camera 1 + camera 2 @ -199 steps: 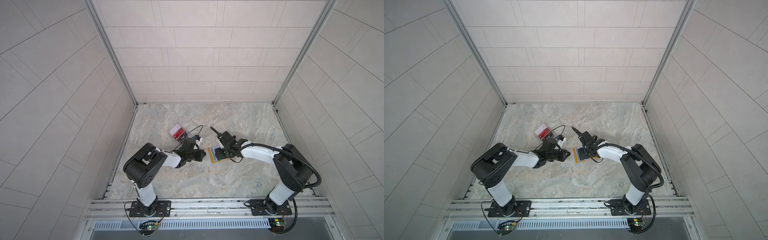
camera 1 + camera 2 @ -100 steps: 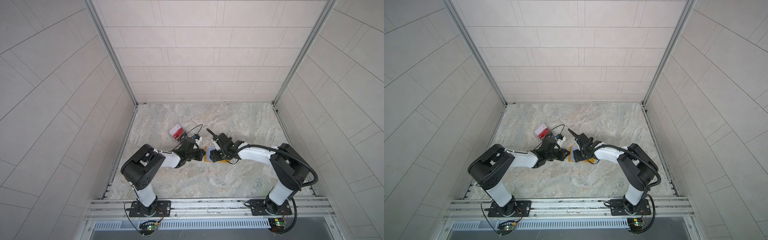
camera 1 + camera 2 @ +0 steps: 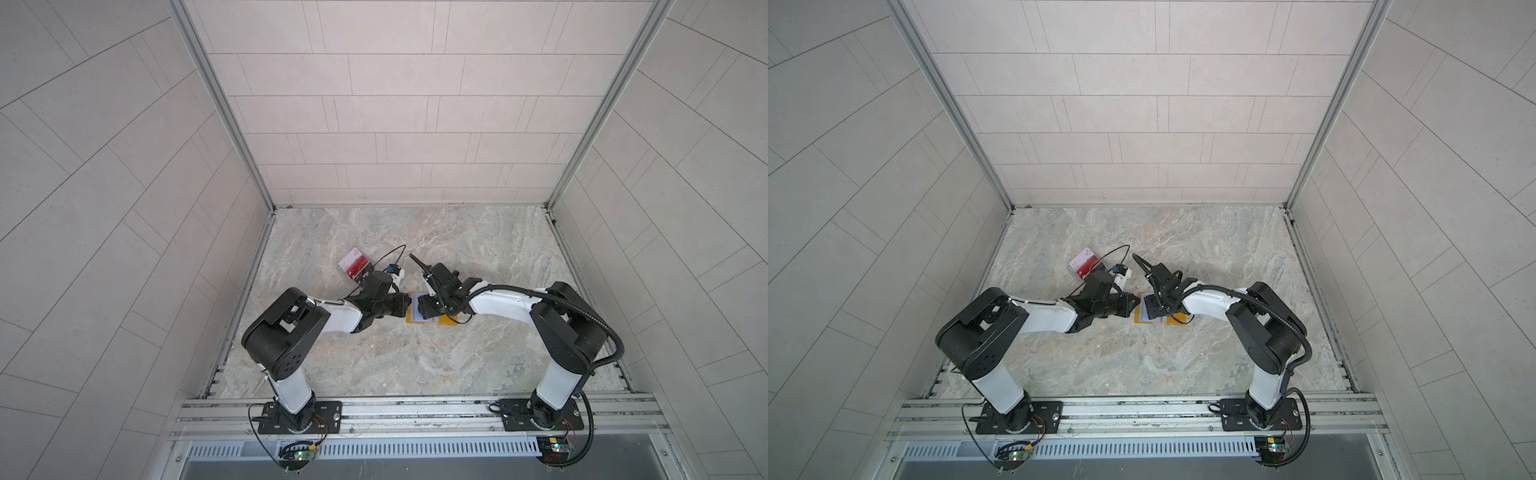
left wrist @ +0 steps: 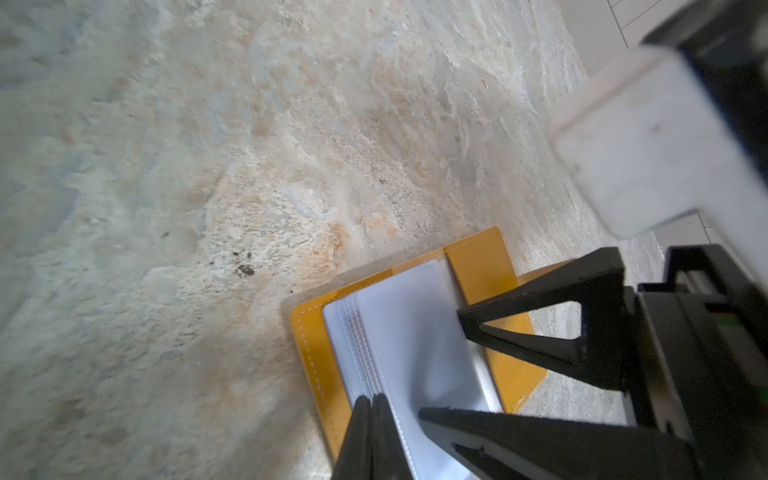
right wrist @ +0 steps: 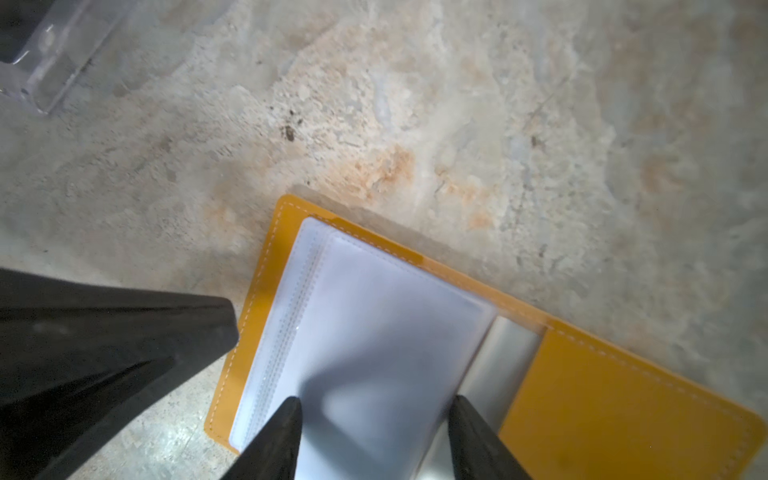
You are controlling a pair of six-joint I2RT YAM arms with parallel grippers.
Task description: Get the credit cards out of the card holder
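Right gripper point(image 5: 374, 401) moved onto card holder point(image 5: 602, 395) | credit cards point(image 3: 354, 266) in box point(image 5: 50, 62)

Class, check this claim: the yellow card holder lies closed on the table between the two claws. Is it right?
No. The card holder lies open, not closed, its clear sleeves fanned out, as the right wrist view shows. The rest holds.

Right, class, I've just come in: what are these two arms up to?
The card holder lies open on the table. The left gripper, shut, sits at the edge of its sleeves. The right gripper, open, straddles the top sleeve. Some cards lie further back.
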